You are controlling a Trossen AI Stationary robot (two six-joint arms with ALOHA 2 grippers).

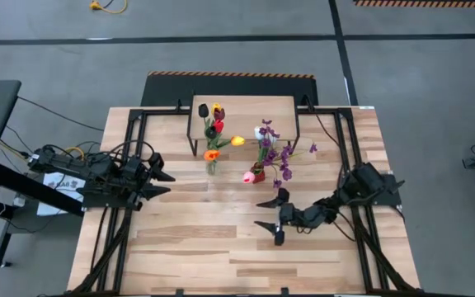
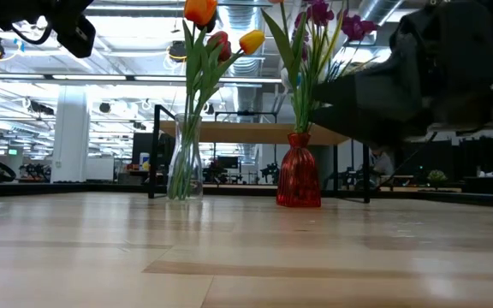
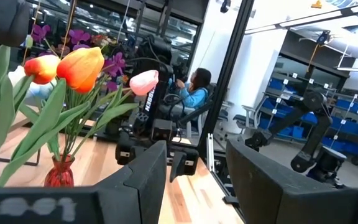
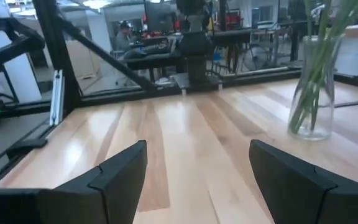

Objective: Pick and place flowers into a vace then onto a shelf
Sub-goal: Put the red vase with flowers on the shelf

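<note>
Two vases stand on their bases on the tabletop in front of the shelf (image 1: 242, 111). A clear glass vase (image 1: 211, 165) (image 2: 184, 167) (image 4: 316, 87) holds orange, red, yellow and dark tulips (image 1: 215, 124). A red vase (image 1: 256, 174) (image 2: 299, 175) (image 3: 59, 173) holds purple sprigs (image 1: 275, 148), a pink tulip (image 1: 248, 176) and a white head. My left gripper (image 1: 169, 183) (image 3: 197, 168) is open, left of the clear vase and apart from it. My right gripper (image 1: 258, 213) (image 4: 197, 162) is open, near the red vase on its near side, touching nothing.
The shelf is a light-wood board on black legs at the table's far edge (image 2: 255, 133). Black frame rails (image 1: 130, 165) run along both sides of the table. Bare tabletop (image 1: 204, 247) lies toward the near edge. A seated person (image 3: 194, 90) shows beyond the table.
</note>
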